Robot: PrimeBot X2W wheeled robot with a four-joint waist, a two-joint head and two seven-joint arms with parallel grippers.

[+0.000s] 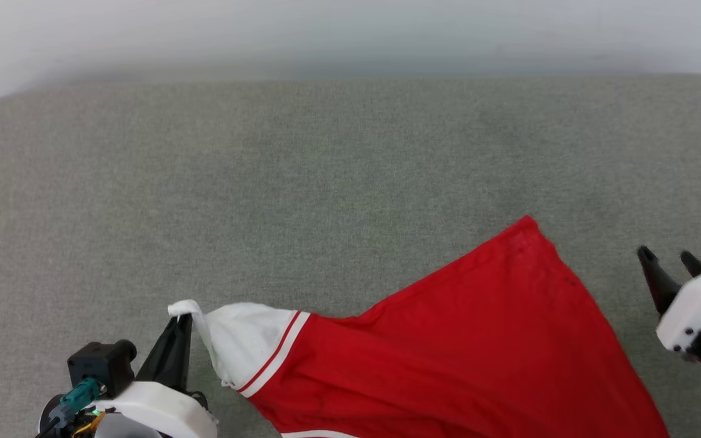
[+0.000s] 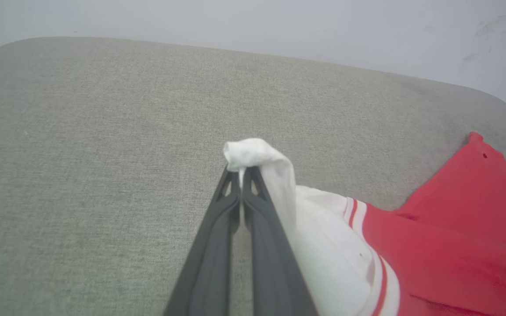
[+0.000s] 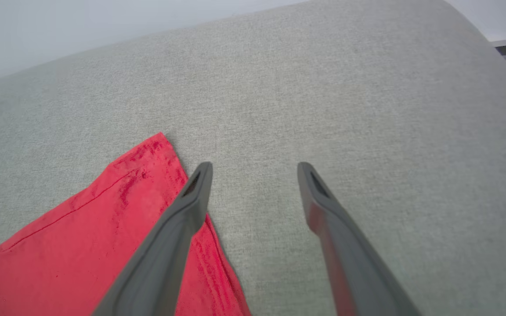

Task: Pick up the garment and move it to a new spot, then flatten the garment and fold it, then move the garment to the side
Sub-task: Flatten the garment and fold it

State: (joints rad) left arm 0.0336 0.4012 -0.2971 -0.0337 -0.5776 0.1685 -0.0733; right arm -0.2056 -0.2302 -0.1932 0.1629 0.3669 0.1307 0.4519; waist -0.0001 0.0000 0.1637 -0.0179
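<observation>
Cushion [image 1: 326, 182]: grey, beneath everything.
Garment [image 1: 478, 340]: lower centre-right on the cushion, bottom cut off by the frame; long axis left-right, red corner pointing up.
Right gripper [image 1: 666, 255]: right edge, partly cut off, jaws apart, empty.
Left gripper [image 1: 183, 322]: lower left, clamped on white sleeve tip [image 1: 183, 307].

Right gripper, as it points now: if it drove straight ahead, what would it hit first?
Probably the bare grey cushion ahead of the open right gripper. The garment has its red corner beside one finger, off that line; depth is unclear.
</observation>
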